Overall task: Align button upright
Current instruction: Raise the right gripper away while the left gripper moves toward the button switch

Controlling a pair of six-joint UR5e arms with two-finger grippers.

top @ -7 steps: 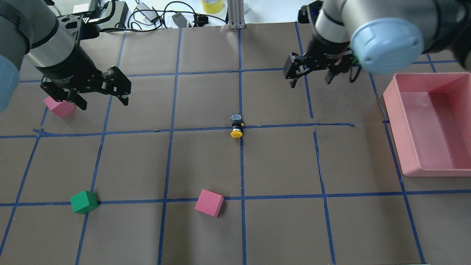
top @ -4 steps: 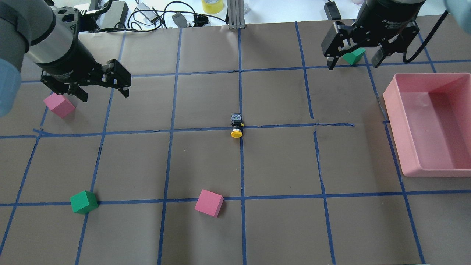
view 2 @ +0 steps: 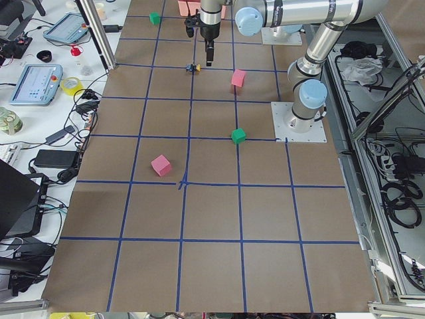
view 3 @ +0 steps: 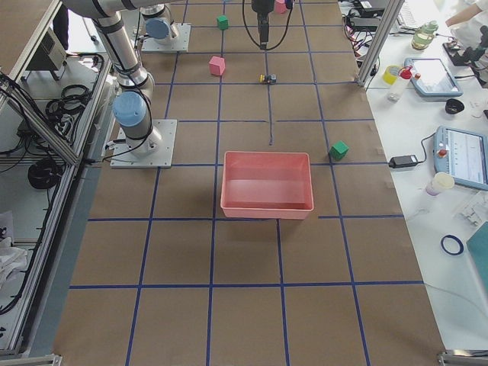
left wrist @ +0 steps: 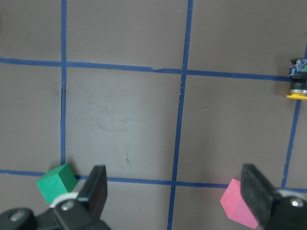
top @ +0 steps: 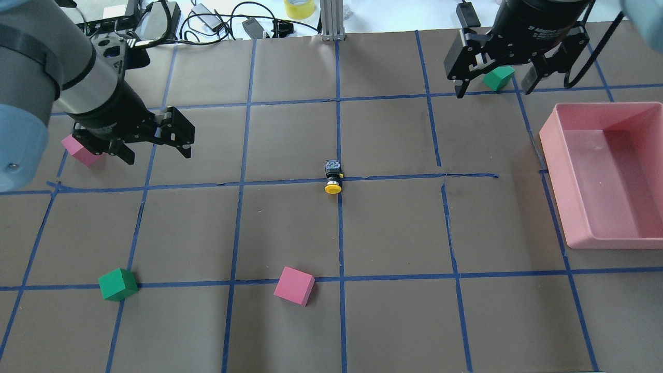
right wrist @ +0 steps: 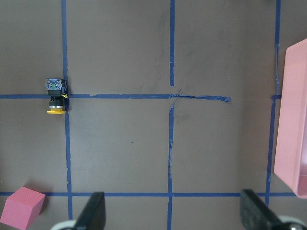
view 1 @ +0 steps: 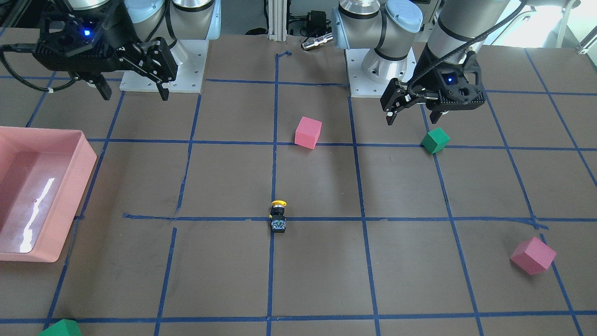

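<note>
I see the left gripper (top: 158,154) raised above the table, its jaws spread wide with nothing between them. It is well apart from the central tape crossing (top: 340,177), on the robot's left of it. In the overhead view a pink cube (top: 80,150) is partly hidden behind this gripper. A green cube (top: 118,284) and a second pink cube (top: 294,285) lie on the robot's side of the crossing, the green one far to the left and the pink one only slightly left.

The button (top: 333,178) lies right at the crossing, tipped on its side. Its yellow cap points toward the robot and its contact block points away. In the left wrist view I find it at the right edge, well apart from the fingers (left wrist: 98,191).

The right gripper (top: 493,92) is also released and empty, raised well apart from the crossing, on its right. In the overhead view another green cube (top: 498,76) shows between its fingers. The button lies between the two grippers, and neither touches it. The pink tray (top: 567,197) stands furthest to the right of the crossing.
</note>
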